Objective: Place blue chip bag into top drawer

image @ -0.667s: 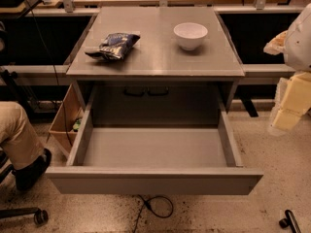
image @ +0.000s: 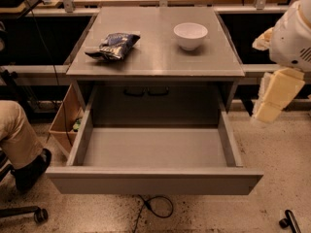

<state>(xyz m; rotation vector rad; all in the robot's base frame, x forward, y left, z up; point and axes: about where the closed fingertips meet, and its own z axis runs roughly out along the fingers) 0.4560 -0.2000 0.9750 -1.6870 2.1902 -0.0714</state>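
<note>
The blue chip bag (image: 114, 45) lies wrinkled on the left part of the grey cabinet top (image: 155, 62). The top drawer (image: 154, 179) is pulled wide open toward me and its inside shows nothing in it. My gripper (image: 273, 97) hangs at the right edge of the view, pointing down. It is beside the cabinet's right side, level with the drawer's back. It is far from the bag and holds nothing that I can see.
A white bowl (image: 190, 35) stands on the right part of the cabinet top. A seated person's leg and shoe (image: 22, 144) are at the left. A cardboard box (image: 65, 120) sits left of the drawer. A cable (image: 158, 207) lies on the floor below.
My gripper has shifted slightly to the left, closer to the cabinet's side. The bag, the bowl and the drawer have not moved.
</note>
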